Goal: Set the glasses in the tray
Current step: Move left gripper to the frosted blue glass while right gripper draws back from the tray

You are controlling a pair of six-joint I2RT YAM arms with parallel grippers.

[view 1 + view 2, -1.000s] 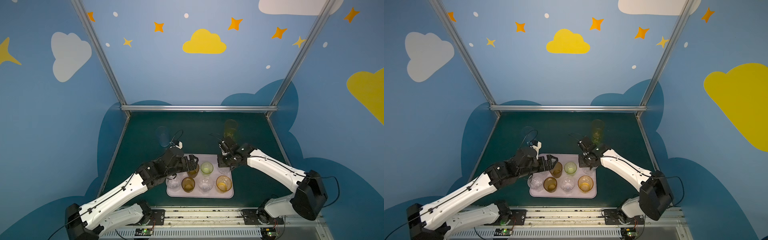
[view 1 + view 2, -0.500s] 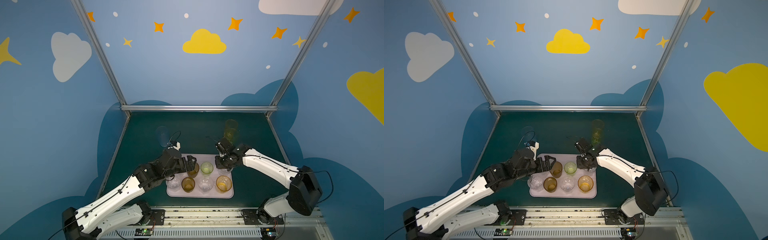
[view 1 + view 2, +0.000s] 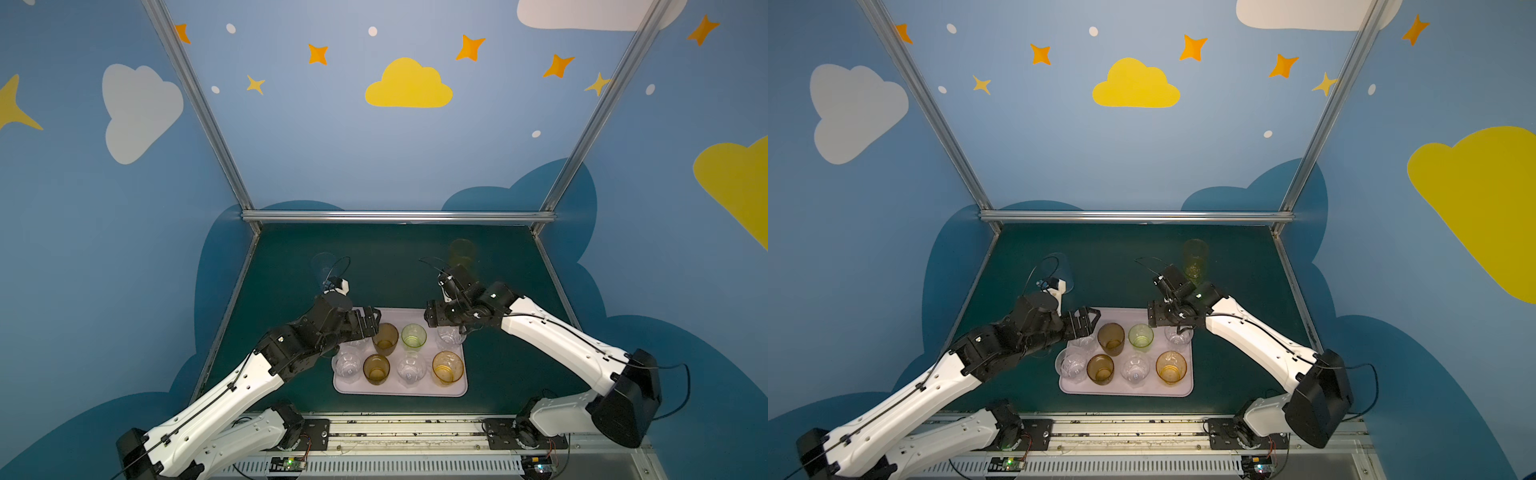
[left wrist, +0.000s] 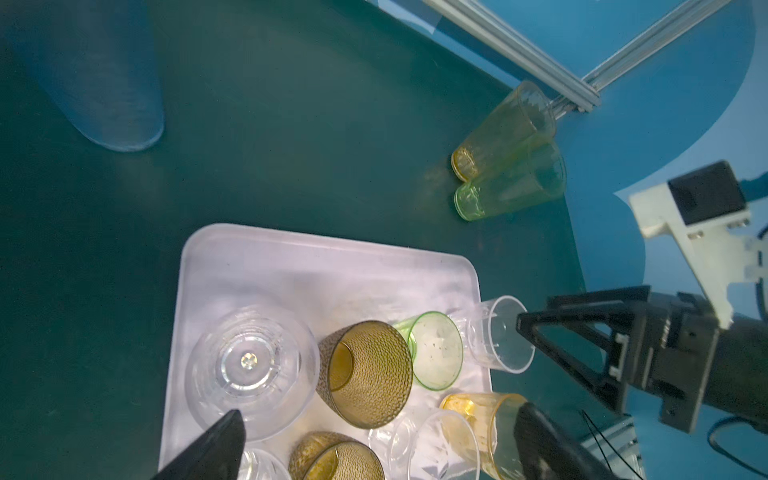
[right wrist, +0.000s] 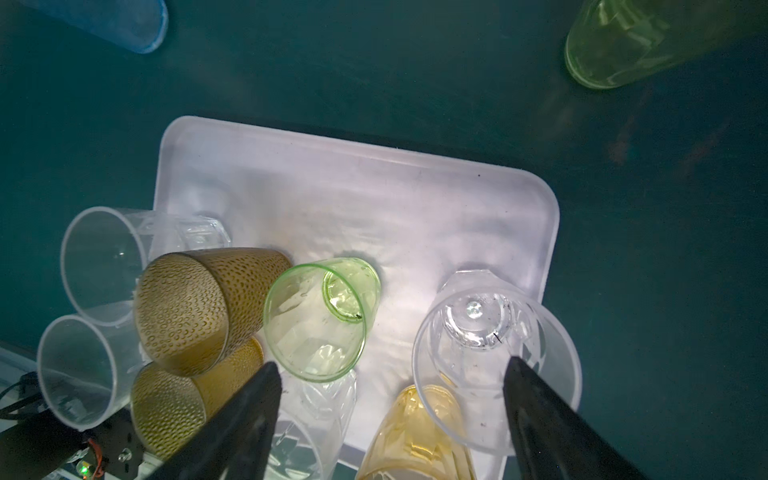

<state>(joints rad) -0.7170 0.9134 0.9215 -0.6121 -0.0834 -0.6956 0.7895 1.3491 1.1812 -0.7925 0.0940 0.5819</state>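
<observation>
Eight of the glasses stood inside the tray (image 3: 399, 390), in two rows. The three tall ones stood on the mat (image 3: 386, 270) behind it.

We could hardly see the far-left clear glass (image 3: 356, 344), because the left gripper (image 3: 370, 322) covered most of it in both top views. The tall pale blue glass (image 3: 324, 266) was very faint against the mat. The tall orange glass (image 4: 505, 131) and the tall yellow-green glass (image 4: 513, 187) touched each other, and in the top views they merged into one yellowish shape. In both wrist views the picture edge cut off the dark fingers.

The left gripper had its jaws spread wide and gripped nothing. The right gripper (image 3: 432, 318) was also spread wide, above the far-right clear glass (image 5: 494, 353). One finger crossed the rim of this glass in the right wrist view, and we could not tell if it touched.

The mat was plain dark green. Around it were blue walls (image 3: 374, 166) painted with clouds and stars, and an aluminium frame (image 3: 395, 216).
</observation>
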